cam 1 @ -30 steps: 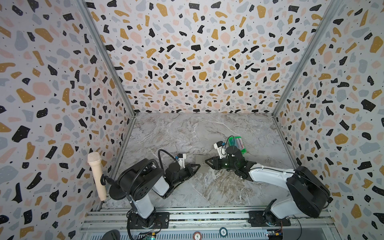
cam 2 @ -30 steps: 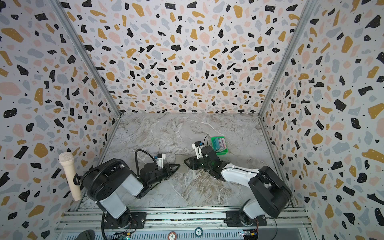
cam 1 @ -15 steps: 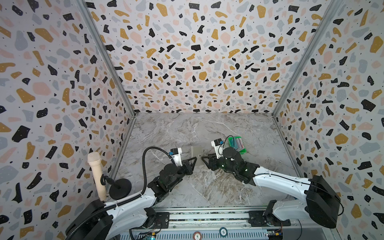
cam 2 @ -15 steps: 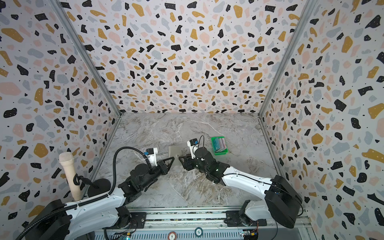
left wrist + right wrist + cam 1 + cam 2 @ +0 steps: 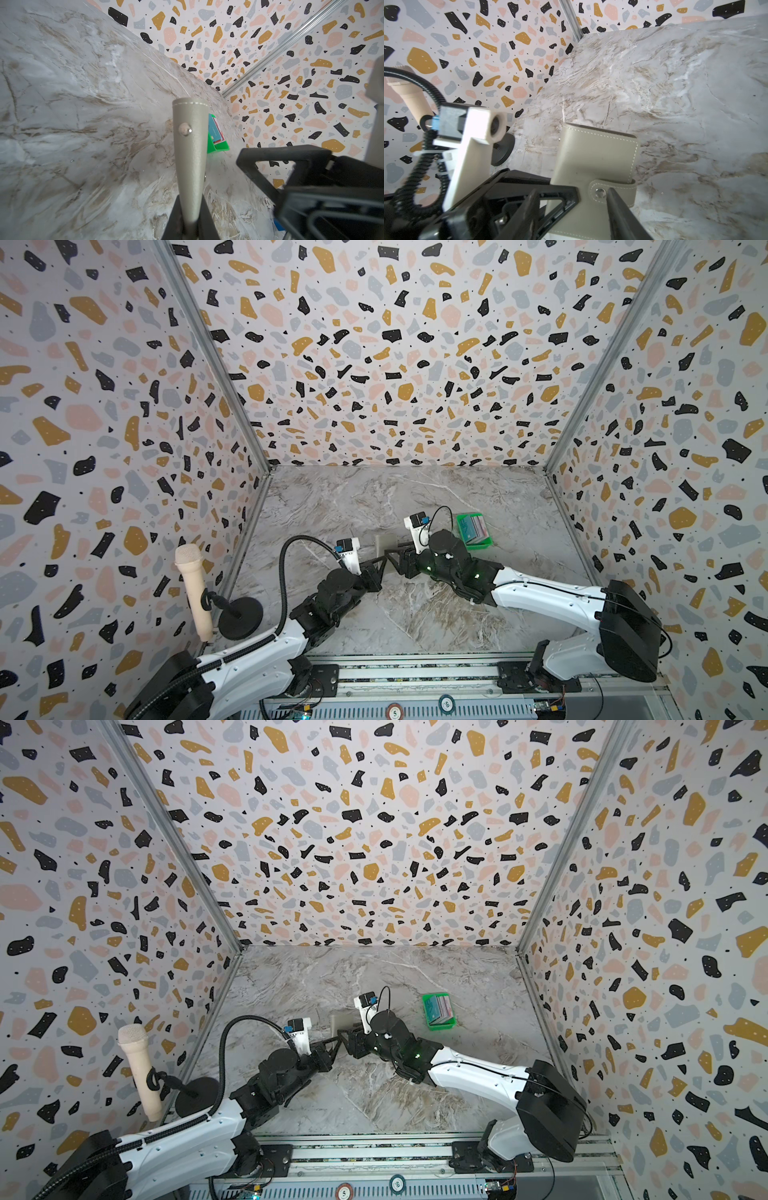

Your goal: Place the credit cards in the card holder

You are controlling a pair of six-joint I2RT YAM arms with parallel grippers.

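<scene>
**Card holder** (image 5: 596,158): grey-taupe, white stitching, folded shut. Its strap (image 5: 620,185) is closed over the snap button (image 5: 600,193). It is held on edge over the middle of the marble table (image 5: 374,497), between the two arms. Its lower edge is clear of the surface.

**Grip:** the left gripper (image 5: 190,220) is clamped across the holder's two flat faces near one end and carries it. The right gripper (image 5: 394,559) faces it from the opposite side, jaws apart, with nothing between them. In the right wrist view one fingertip (image 5: 614,201) sits just beside the snap; contact is uncertain.

**Handling (judgement):**
- The holder looks like soft faux leather: light, pliant, and likely to bend or twist if pulled far from the clamp.
- The sensible purchase is the strap tab next to the snap, peeled away from the body while the left gripper braces the faces.
- A tug on the fold edge would probably drag the whole holder out of the pinch.

**Credit cards** (image 5: 473,528): they lean on edge as a mixed-colour stack in the green tray (image 5: 478,546), beside the right arm and well apart from the holder. None are loaded yet. They appear thin, stiff and slick. The exposed upper edges are the place to pinch, one card at a time, since neighbours may slide along with it.

**Periphery:** a microphone (image 5: 191,589) on a stand sits by the left wall, clear of the work.
</scene>
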